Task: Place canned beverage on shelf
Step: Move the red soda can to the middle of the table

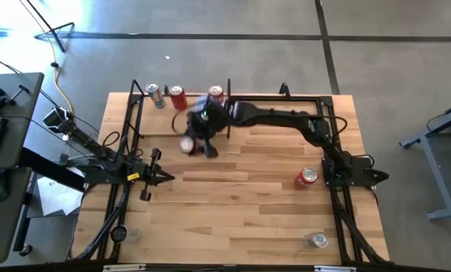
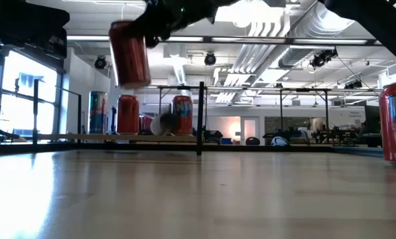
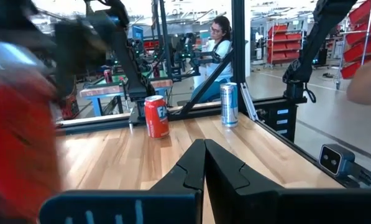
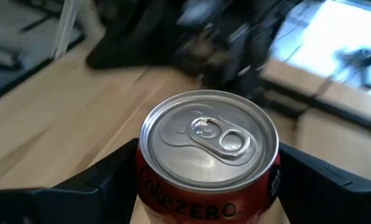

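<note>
My right gripper (image 1: 197, 136) reaches over the far left part of the table and is shut on a red can (image 4: 209, 140). In the low view the can (image 2: 130, 53) hangs high above the tabletop. The shelf (image 2: 71, 137), a pale board with black uprights, stands at the far edge behind it. On the shelf stand a teal can (image 2: 97, 113) and two red cans (image 2: 128, 114) (image 2: 181, 114); they also show in the high view (image 1: 177, 97). My left gripper (image 1: 161, 177) is shut and empty, high at the left. My right gripper pinches the red can between its two fingers (image 4: 104, 180), one on each side of the can's wall just below the top rim (image 4: 146, 177). The fingers come from above, slanting down. The can is lifted clear of the table, top up and slightly tilted.
A red can (image 1: 307, 177) stands on the table at the right, and a silver can (image 1: 316, 240) near the front right corner; both also show in the left wrist view (image 3: 156, 116) (image 3: 229, 104). A black frame (image 1: 285, 97) runs along the table's edges. A person (image 3: 217, 43) is beyond the table.
</note>
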You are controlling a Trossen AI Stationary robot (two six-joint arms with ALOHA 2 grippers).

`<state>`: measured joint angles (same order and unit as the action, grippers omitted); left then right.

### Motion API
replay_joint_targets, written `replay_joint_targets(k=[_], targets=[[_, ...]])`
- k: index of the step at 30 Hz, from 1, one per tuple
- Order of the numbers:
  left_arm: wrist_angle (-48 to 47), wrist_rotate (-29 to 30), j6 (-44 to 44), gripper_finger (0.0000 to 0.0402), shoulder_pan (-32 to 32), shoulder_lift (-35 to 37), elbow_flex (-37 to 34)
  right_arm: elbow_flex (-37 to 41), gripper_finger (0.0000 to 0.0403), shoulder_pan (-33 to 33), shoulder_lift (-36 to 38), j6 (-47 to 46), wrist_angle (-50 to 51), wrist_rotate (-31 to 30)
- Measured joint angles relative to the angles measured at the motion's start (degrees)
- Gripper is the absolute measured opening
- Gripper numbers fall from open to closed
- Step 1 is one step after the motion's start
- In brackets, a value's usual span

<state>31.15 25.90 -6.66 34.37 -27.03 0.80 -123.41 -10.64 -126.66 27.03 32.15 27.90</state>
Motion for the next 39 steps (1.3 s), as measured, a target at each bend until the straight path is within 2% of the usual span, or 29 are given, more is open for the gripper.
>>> replay_joint_targets(k=[4,13,19,22,26,33,39], targets=[[-0.02,-0.05,0.07,0.0,0.0,0.0,0.0,7.64,0.0292,0.79,0.89,-0.45,-8.59,-1.0],[-0.02,-0.05,-0.45,0.0,0.04,0.0,0.0,21.56,0.0292,3.06,8.61,-3.0,-14.1,-1.34],[-0.07,-0.05,-0.5,0.0,0.04,-0.02,0.0,38.43,0.0292,5.5,14.72,-6.14,-30.32,-1.14],[-0.04,-0.05,-0.14,0.0,0.04,0.0,0.0,47.78,0.0292,6.01,15.9,-9.24,-37.74,-2.72],[-0.05,0.08,-0.06,0.0,0.04,-0.01,0.0,56.0,0.0292,6.35,17.82,-12.43,-48.24,-5.26],[-0.14,0.58,-0.05,0.0,-0.93,-0.07,0.0,62.52,0.0292,6.18,17.59,-16.11,-56.09,-6.29],[-1.45,0.6,0.22,0.0,-2.98,-0.07,0.0,64.04,0.0292,6.27,17.58,-18.41,-55.23,-10.7]])
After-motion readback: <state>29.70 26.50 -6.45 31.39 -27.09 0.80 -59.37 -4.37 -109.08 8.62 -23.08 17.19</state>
